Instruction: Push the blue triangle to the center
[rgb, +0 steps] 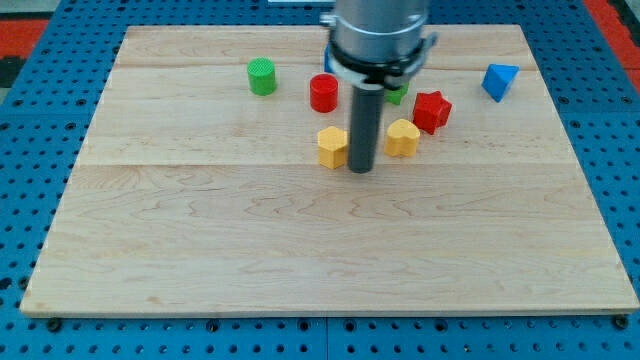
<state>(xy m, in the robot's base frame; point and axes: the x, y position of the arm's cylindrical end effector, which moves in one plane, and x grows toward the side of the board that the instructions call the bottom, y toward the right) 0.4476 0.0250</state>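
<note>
My tip rests on the board near its middle, just right of a yellow block and left of a second yellow block; it seems to touch the first, though I cannot be sure. There are no fingers to speak of here, only a plain rod, so nothing is clamped on anything.

The blue triangle sits well apart from the tip, far back by the right edge. Between the two lie a red star-like block and a green block half hidden behind the arm. A red cylinder and a green cylinder stand further left along the far side.

To do this well, I would say the tip should travel out around the red star on its near side, pass the triangle, and settle on its far right side. From there a steady push towards the near left would carry it to the centre. The line should run just clear of the red star and the right-hand yellow block, since clipping either would turn the triangle off course. Pushing square against a flat face, not a corner, should keep it from spinning away.
</note>
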